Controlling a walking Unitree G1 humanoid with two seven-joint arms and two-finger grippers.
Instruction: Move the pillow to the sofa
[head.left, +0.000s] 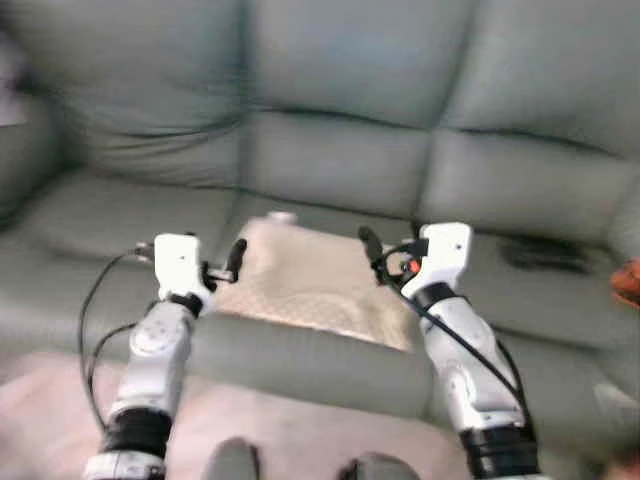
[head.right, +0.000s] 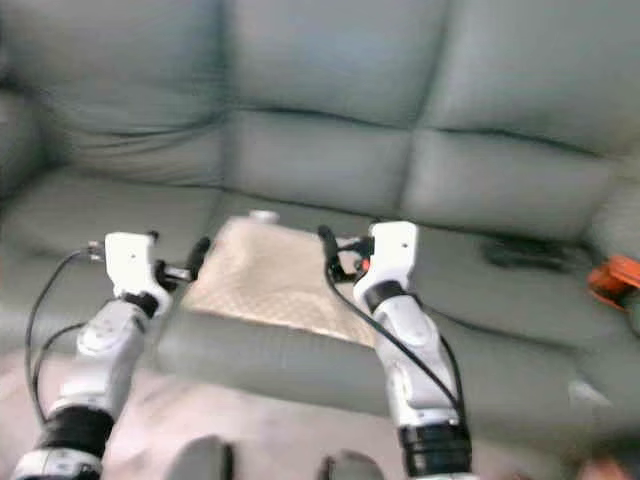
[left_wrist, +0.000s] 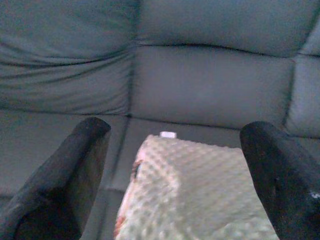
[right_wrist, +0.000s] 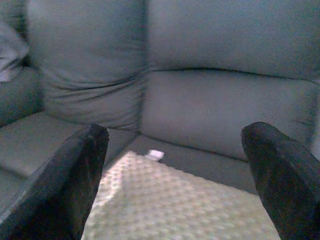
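Note:
A beige dimpled pillow (head.left: 305, 275) lies flat on the seat of the grey-green sofa (head.left: 340, 160), near its front edge. A small white tag (left_wrist: 167, 134) sticks out of its far edge. My left gripper (head.left: 232, 262) hovers at the pillow's left side and my right gripper (head.left: 372, 250) at its right side. Both are open, and the pillow (left_wrist: 195, 195) shows low between the spread black fingers (left_wrist: 65, 180) in the left wrist view. In the right wrist view the pillow (right_wrist: 170, 205) lies just below and ahead of the fingers (right_wrist: 280, 175).
A dark flat object (head.left: 545, 255) lies on the seat to the right, with something orange (head.right: 615, 275) beyond it at the edge. The sofa's backrest cushions (head.left: 440, 60) rise behind. Pale floor (head.left: 260, 420) runs in front of the sofa.

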